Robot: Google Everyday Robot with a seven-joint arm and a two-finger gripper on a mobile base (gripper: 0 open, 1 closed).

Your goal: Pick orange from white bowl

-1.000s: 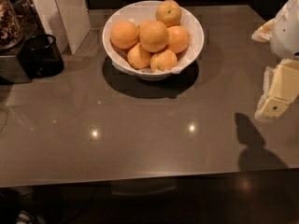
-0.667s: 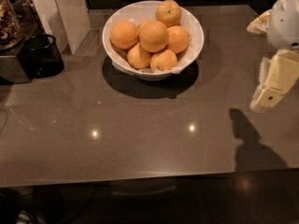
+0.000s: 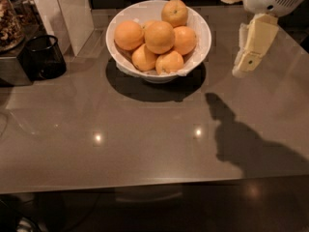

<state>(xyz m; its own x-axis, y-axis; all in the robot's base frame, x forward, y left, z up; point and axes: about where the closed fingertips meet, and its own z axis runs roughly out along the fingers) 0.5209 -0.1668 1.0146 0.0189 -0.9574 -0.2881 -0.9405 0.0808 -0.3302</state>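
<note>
The white bowl [image 3: 119,61] stands on the dark grey table at the back centre and holds several oranges. A large orange [image 3: 159,36] lies on top in the middle of the pile, with another large one [image 3: 128,35] to its left and a smaller one [image 3: 175,12] at the far rim. My gripper [image 3: 232,35] hangs above the table just to the right of the bowl, well above the height of its rim. Its cream fingers [image 3: 253,45] are spread apart and hold nothing. The gripper's shadow falls on the table below it.
A small black cup [image 3: 44,56] stands at the left, beside a metal appliance [image 3: 12,57]. White upright panels [image 3: 65,13] stand behind them at the back left. The table's front edge [image 3: 145,185] runs across the bottom.
My gripper has moved left and farther back, from the table's right edge to just beside the bowl. The bowl and the oranges have not moved.
</note>
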